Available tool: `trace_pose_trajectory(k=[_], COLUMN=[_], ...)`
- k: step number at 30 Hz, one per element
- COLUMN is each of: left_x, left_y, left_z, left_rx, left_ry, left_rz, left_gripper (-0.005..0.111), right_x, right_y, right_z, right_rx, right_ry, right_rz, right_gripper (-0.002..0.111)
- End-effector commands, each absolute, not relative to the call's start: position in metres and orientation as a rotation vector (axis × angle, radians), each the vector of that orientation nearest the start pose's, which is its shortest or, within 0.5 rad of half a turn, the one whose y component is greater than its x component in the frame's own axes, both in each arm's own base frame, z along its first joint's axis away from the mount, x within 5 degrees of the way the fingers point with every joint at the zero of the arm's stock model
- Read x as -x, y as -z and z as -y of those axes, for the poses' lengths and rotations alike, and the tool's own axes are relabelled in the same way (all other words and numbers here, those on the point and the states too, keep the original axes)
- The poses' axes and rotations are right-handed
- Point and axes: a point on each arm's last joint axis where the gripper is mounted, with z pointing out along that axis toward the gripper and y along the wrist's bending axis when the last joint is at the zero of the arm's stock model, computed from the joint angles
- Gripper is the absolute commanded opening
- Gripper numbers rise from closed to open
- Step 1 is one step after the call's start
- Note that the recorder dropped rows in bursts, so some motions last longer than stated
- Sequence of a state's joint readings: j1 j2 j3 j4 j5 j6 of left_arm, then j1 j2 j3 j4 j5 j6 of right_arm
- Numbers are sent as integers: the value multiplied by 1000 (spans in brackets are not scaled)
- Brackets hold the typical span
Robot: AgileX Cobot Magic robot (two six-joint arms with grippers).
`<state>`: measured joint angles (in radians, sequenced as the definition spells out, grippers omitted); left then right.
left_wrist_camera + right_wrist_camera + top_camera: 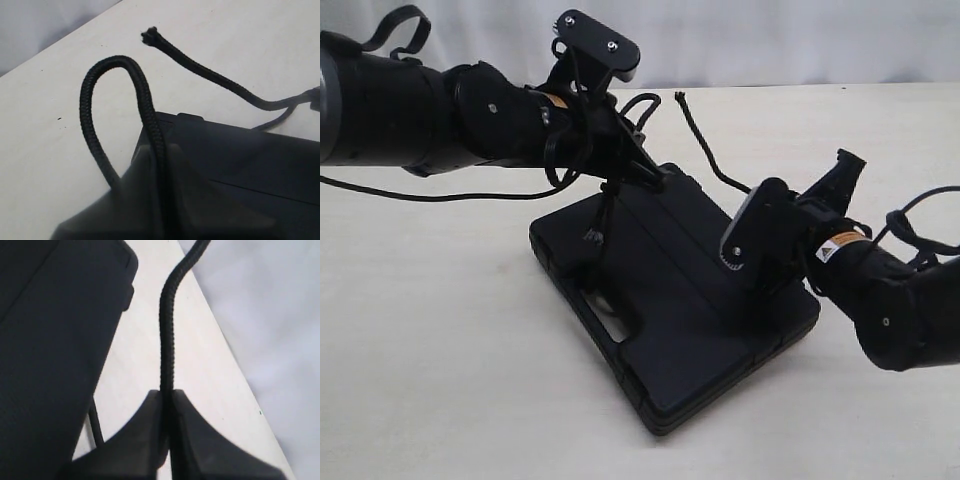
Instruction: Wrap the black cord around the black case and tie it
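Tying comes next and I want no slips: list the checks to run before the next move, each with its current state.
1. Left gripper shut on the black cord: ok.
2. Right gripper shut on the cord: ok.
3. Black case flat on the table: ok.
4. Cord runs fully around the case: cannot tell.
5. Knot tied: not ok; the frayed end is free.

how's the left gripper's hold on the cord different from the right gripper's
The left gripper pinches the black cord where it arches into a loop; the right gripper pinches a single strand running out nearly straight. The left gripper hangs over the far left of the black case; the right gripper sits by its right side. Both are shut on the cord.
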<state>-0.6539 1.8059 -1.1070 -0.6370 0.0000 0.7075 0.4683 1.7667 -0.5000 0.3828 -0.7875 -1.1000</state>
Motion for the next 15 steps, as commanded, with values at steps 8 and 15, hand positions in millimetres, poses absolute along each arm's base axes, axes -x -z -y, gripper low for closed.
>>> trace_pose_trajectory(k=[8, 15], left_x=[-301, -296], left_y=[-224, -238], left_z=[264, 261], left_rx=[-938, -934], left_ry=[243, 260], left_rz=[-1837, -1820], left_gripper=[0, 0], right_x=[-266, -266], right_y=[-129, -110], right_z=[-111, -114], right_rx=[1078, 1146], right_ry=[464, 439], right_rz=[-1673, -1685], right_gripper=[4, 4])
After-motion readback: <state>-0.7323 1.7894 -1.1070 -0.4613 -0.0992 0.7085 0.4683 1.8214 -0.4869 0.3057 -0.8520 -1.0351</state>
